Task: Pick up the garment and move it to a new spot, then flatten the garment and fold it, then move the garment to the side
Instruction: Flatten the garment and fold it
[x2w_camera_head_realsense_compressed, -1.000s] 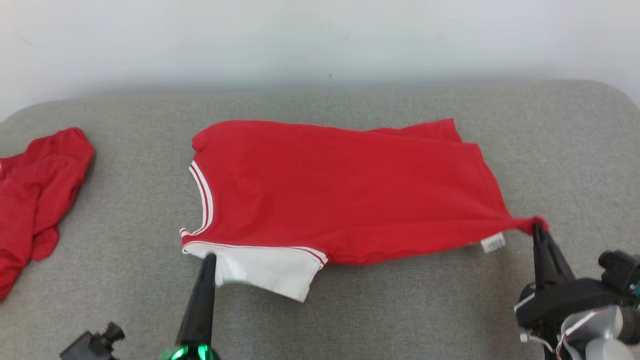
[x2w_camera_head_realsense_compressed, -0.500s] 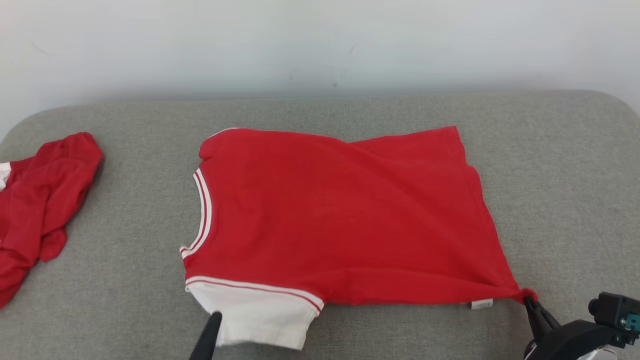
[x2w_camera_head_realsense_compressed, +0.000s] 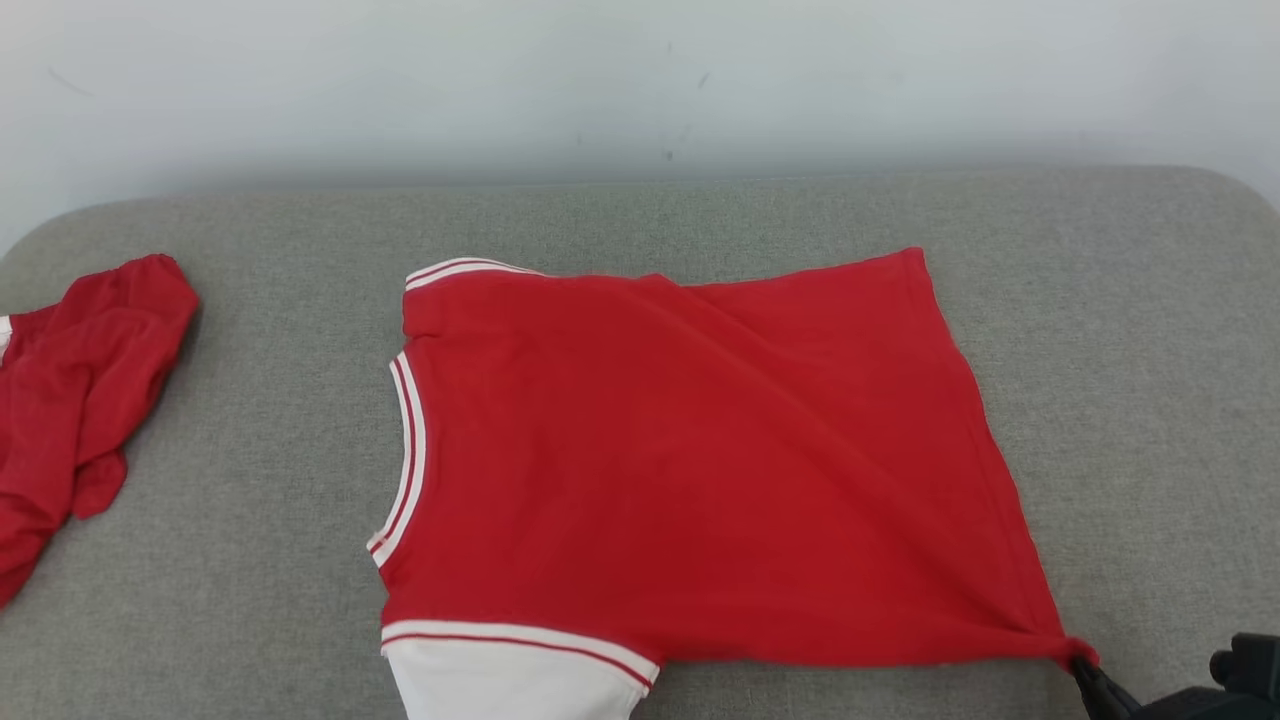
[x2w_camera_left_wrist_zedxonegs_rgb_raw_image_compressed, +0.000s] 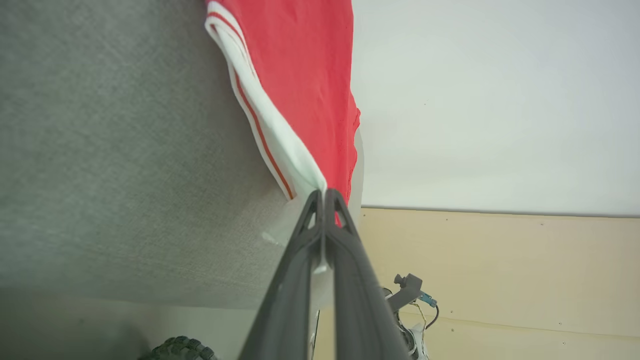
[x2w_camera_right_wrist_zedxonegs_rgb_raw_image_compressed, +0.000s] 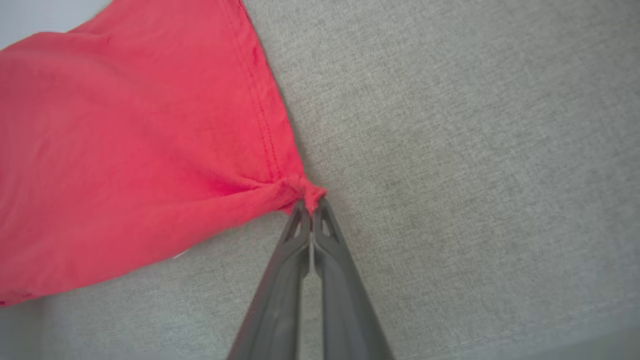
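1. Over the last second the garment's (x2w_camera_head_realsense_compressed: 690, 470) near edge was drawn toward the bottom of the head frame. The red body lay broader on the grey cushion (x2w_camera_head_realsense_compressed: 1150, 350), with one diagonal crease left.
2. Judgement: flattening nearly done, folding next.
3. Right gripper (x2w_camera_right_wrist_zedxonegs_rgb_raw_image_compressed: 311, 206) was clamped on the hem corner, with cloth fanning to the upper left.
4. Left gripper (x2w_camera_left_wrist_zedxonegs_rgb_raw_image_compressed: 325, 196) was clamped on the white sleeve edge, which rose from its tips.
5. Garment sat mid-frame, well apart from the other red cloth (x2w_camera_head_realsense_compressed: 80, 400) at the left edge.
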